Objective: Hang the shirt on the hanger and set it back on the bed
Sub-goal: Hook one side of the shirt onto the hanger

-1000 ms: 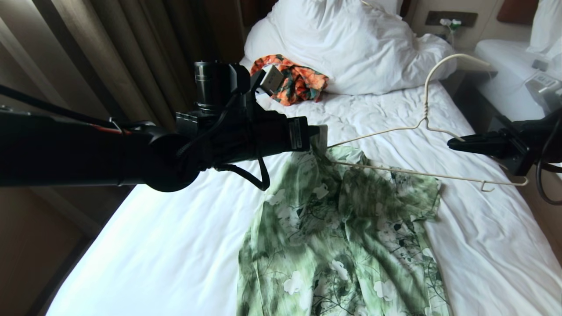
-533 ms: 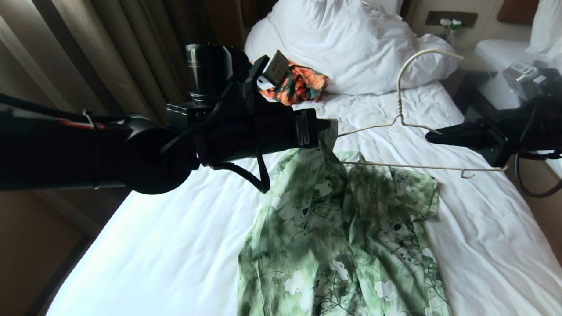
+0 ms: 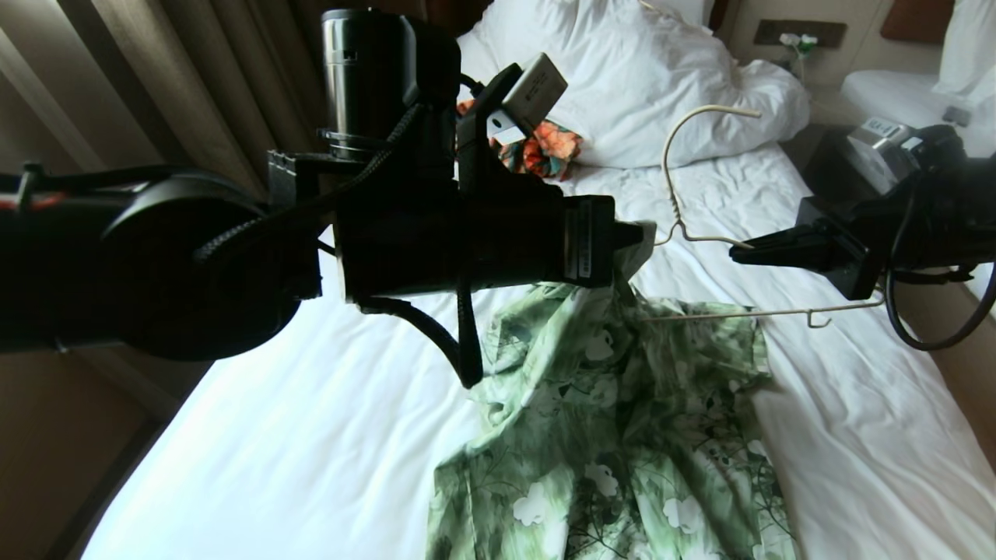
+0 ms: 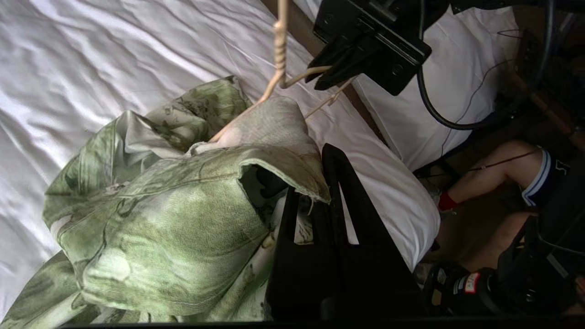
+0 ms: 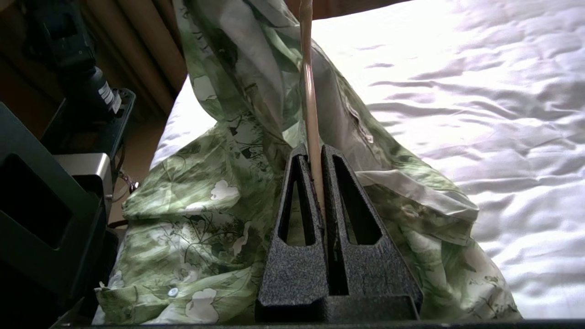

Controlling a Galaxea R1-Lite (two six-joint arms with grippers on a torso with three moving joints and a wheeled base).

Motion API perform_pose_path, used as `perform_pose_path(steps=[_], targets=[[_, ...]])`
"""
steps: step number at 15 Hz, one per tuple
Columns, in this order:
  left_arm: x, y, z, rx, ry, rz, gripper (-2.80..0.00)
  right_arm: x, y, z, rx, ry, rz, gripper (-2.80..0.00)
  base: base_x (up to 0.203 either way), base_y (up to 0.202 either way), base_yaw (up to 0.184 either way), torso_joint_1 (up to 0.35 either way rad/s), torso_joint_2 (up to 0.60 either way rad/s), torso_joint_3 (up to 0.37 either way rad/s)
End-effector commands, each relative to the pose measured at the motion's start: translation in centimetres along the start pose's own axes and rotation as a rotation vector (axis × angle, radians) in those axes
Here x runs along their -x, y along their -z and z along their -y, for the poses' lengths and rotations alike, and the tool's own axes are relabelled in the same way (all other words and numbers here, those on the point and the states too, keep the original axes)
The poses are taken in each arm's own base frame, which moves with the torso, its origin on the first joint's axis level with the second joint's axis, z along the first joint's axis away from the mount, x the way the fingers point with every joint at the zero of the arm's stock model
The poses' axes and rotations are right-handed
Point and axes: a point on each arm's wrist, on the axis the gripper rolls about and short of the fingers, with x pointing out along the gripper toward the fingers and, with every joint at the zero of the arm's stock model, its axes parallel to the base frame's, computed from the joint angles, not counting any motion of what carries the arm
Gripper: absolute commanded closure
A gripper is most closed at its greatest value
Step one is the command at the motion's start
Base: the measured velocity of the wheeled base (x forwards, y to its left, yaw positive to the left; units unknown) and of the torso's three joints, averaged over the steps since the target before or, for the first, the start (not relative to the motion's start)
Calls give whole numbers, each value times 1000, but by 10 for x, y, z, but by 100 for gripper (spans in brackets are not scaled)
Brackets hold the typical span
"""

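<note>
Over the bed (image 3: 272, 435) both arms are up off the sheet. Left gripper (image 3: 634, 237) has its fingers pinched on the top edge of the shirt (image 3: 622, 435), lifting that end while the rest lies on the sheet. Right gripper (image 3: 739, 250) is clamped on the hanger (image 3: 675, 204) at its right shoulder wire; the left end pokes into the raised fabric. An orange patterned garment (image 3: 545, 152) sits by the pillow (image 3: 646, 78).
</note>
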Motion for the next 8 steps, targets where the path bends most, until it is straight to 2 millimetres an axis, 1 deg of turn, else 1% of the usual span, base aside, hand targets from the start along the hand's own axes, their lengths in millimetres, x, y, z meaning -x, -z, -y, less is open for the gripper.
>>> perform_pose_path(steps=[1,2,4,8], targets=[[-8,0,15,-17,37,3,0,2,-5,-3,-11,-1,7,0,0,0,0,0,0,0],[-15,3,17,-26,34,-5,0,-1,-5,-5,-25,-12,10,0,0,0,0,0,0,0],[-31,13,15,-53,10,-32,0,-8,-2,-8,-41,-46,24,0,0,0,0,0,0,0],[-49,30,7,-56,-31,-76,0,-20,13,-1,-80,-77,26,0,0,0,0,0,0,0]])
